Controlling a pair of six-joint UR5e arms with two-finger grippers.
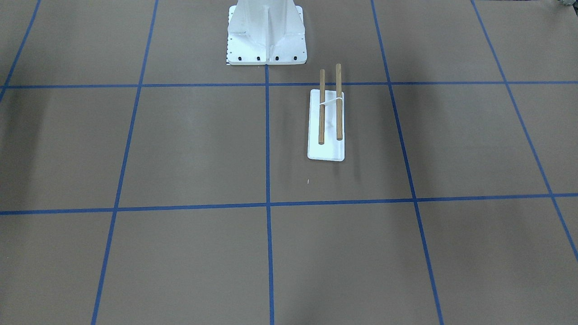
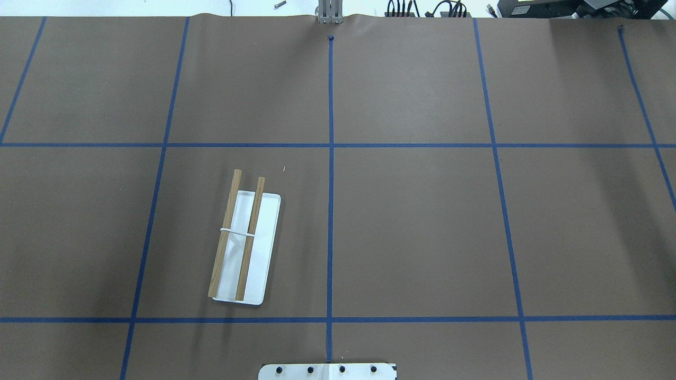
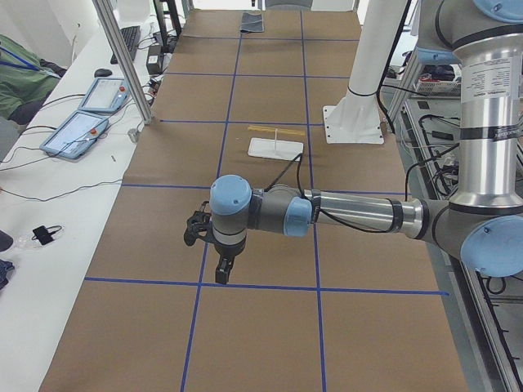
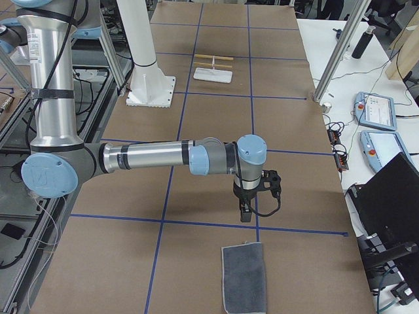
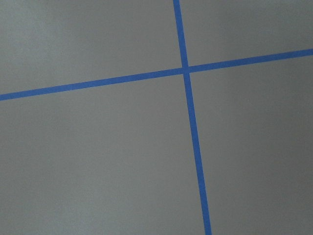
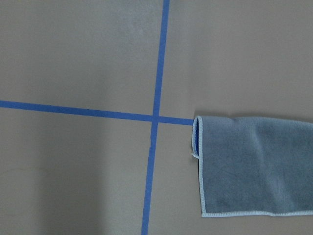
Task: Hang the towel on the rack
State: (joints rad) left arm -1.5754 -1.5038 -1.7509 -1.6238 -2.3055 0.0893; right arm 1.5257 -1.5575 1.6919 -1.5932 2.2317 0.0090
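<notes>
Lying flat at the near end of the table [image 4: 294, 157] in the exterior right view, the towel [image 4: 244, 278] shows as a dark grey strip with a pale stitched edge. At its 12 o'clock hangs the right hand [image 4: 244, 210], fingers pointing down over a blue tape line [image 4: 196, 224]. It is clear of the cloth, and this side view does not tell whether it is open or closed. The right wrist camera puts the towel at 4 o'clock from a tape crossing, one corner meeting the tape.

Farther off stands the rack [image 4: 213, 65] — two wooden dowels over a white base plate, nothing draped on them — with the white pedestal [image 4: 149, 82] at its 9 o'clock. Beyond that, near the table's other end, the left hand [image 3: 222, 265] points down above the table. Whether it is open or closed cannot be told either.
</notes>
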